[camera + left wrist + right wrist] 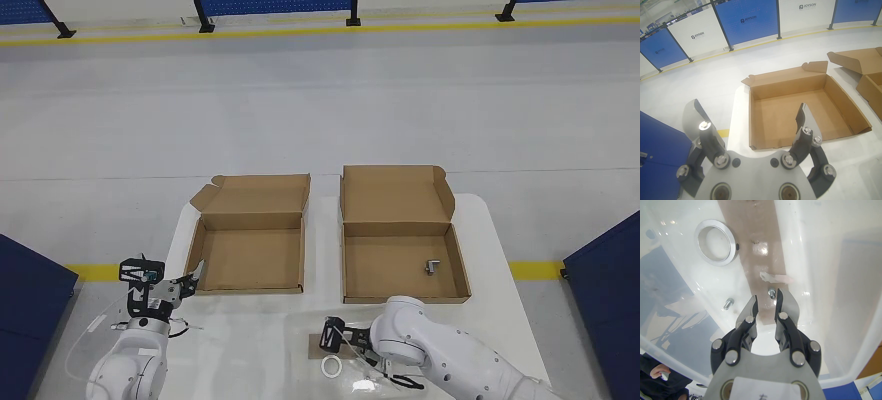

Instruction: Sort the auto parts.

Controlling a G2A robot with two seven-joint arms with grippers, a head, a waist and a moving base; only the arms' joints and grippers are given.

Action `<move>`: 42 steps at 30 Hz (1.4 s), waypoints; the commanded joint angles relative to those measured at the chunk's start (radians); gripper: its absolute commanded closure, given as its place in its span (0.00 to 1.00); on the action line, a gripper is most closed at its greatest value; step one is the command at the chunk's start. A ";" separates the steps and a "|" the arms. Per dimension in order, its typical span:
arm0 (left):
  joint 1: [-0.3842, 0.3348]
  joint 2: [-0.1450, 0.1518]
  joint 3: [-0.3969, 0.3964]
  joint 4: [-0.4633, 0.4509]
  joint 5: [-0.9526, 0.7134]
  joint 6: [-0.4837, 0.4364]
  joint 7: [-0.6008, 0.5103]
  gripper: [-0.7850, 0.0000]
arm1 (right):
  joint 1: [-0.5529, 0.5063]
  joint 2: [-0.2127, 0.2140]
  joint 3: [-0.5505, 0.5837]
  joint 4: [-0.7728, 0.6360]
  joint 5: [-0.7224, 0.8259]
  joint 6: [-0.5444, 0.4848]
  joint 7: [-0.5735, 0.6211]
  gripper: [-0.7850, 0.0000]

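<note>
My right gripper [767,294] is closing and reaches down into a clear plastic bin [857,321]. A small silver bolt [771,293] lies on a brown strip just off its fingertips, close to one pad. A second bolt [728,303] lies off to one side, and a metal ring [716,242] rests farther along the bin floor. In the top view the right gripper [332,336] is at the table's front, with the ring [331,367] beside it. My left gripper [749,105] is open and empty, and hangs at the near left corner of the left cardboard box [806,106].
Two open cardboard boxes stand side by side at the back of the white table [260,330]. The left box [250,258] holds nothing; the right box [400,265] holds a small metal bracket [432,266]. A clear plastic scrap [776,278] lies on the brown strip.
</note>
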 commanded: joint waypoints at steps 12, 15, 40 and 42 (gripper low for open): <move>0.000 0.000 0.000 0.000 0.000 0.000 0.000 0.00 | -0.009 -0.002 0.014 0.011 -0.017 0.004 -0.037 0.87; 0.000 0.000 0.000 0.000 0.000 0.000 0.000 0.00 | -0.011 -0.002 0.016 0.010 -0.019 0.002 -0.037 0.90; 0.000 0.000 0.000 0.000 0.000 0.000 0.000 0.00 | -0.052 0.017 0.094 -0.094 0.032 -0.008 0.013 1.00; 0.000 0.000 0.000 0.000 0.000 0.000 0.000 0.00 | -0.073 0.026 0.117 -0.126 0.073 -0.026 0.028 1.00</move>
